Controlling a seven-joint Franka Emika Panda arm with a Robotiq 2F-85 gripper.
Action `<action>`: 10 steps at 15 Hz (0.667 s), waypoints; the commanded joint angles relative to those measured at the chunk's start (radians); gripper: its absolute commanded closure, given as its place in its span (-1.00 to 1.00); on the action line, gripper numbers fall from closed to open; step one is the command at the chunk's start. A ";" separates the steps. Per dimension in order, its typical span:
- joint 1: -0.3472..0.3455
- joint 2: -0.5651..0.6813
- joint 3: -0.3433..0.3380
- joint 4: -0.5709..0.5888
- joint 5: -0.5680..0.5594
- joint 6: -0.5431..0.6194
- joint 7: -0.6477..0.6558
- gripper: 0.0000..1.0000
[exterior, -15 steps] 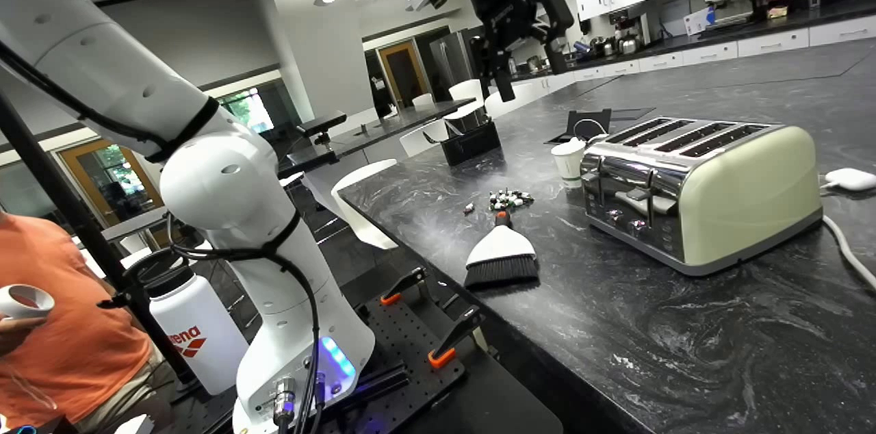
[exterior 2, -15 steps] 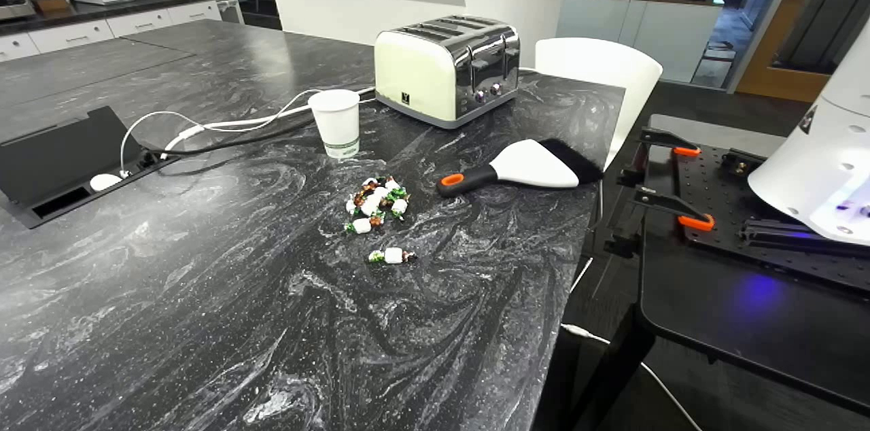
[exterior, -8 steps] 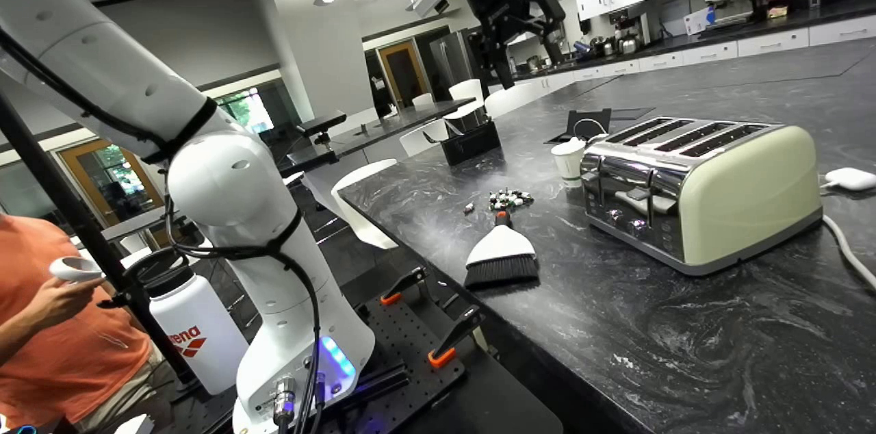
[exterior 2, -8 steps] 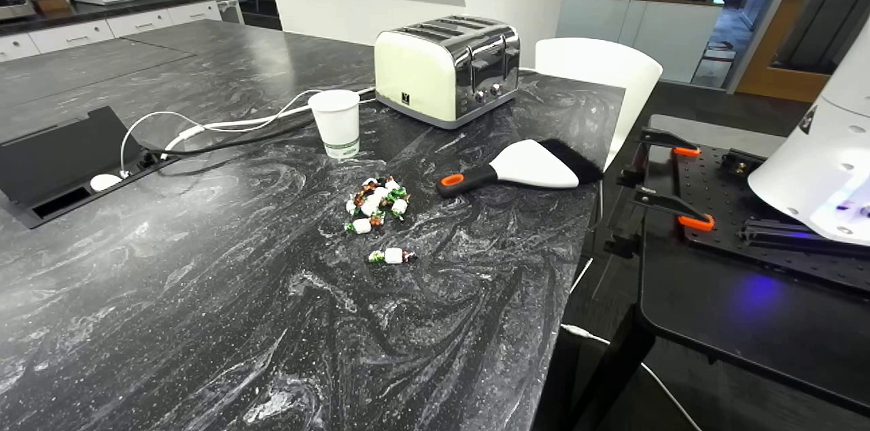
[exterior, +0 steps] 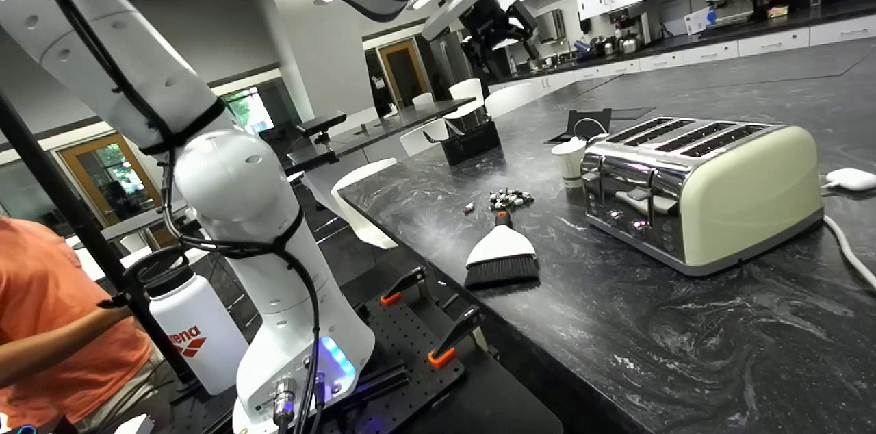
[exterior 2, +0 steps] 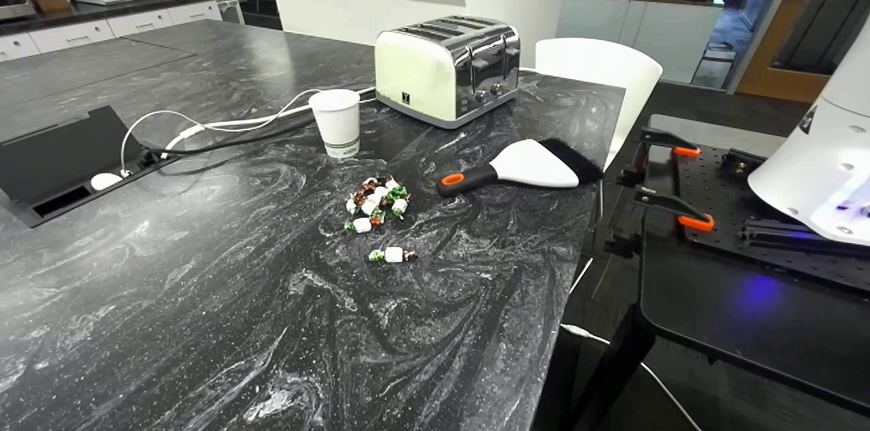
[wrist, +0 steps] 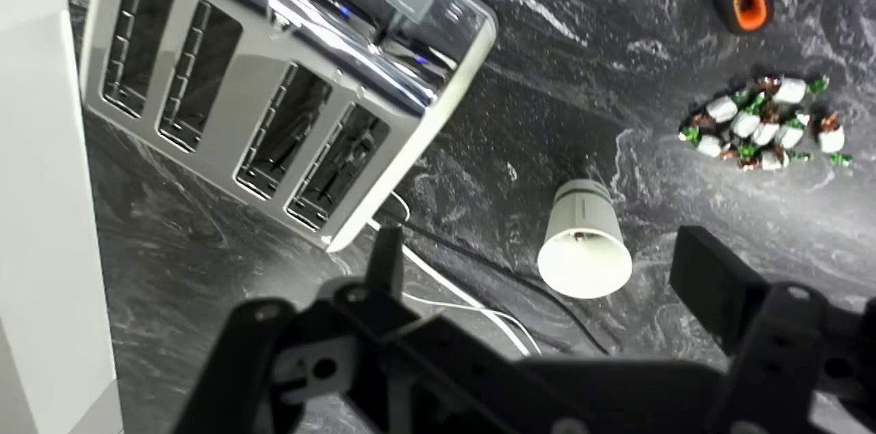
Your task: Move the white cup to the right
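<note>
The white cup (exterior 2: 338,122) stands upright on the dark marbled counter (exterior 2: 224,295), near the cream toaster (exterior 2: 416,74) and apart from it. In an exterior view the cup (exterior: 567,163) is partly behind the toaster (exterior: 749,198). My gripper (exterior: 513,63) is high above the counter with its fingers spread. In the wrist view the cup (wrist: 584,242) shows below and between the two open fingers of the gripper (wrist: 538,246), touching neither. A small reddish thing shows inside the cup. The gripper is empty. It is out of view in an exterior view where only the robot's base shows.
A pile of wrapped candies (exterior 2: 375,201) lies near the cup, with a single candy (exterior 2: 392,255) apart from it. A white brush (exterior 2: 533,164) with black bristles lies near the counter's edge. White and black cables run past the cup to an open outlet box (exterior 2: 68,159).
My gripper has moved up and to the left in an exterior view, and the arm has turned somewhat. The fingers stay spread. The cup, toaster, candies and brush have not moved.
</note>
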 commanded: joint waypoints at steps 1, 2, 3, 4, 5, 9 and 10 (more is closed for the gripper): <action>0.000 0.215 0.049 0.172 0.014 0.042 0.139 -1.00; 0.001 0.273 0.058 0.219 0.008 0.037 0.179 -1.00; 0.003 0.322 0.062 0.261 -0.005 0.031 0.213 -1.00; 0.008 0.377 0.061 0.312 -0.005 0.022 0.235 -1.00; 0.013 0.422 0.058 0.354 -0.003 0.021 0.245 -1.00; 0.024 0.595 0.043 0.524 0.030 0.015 0.229 -1.00; 0.028 0.638 0.036 0.563 0.026 0.009 0.240 -1.00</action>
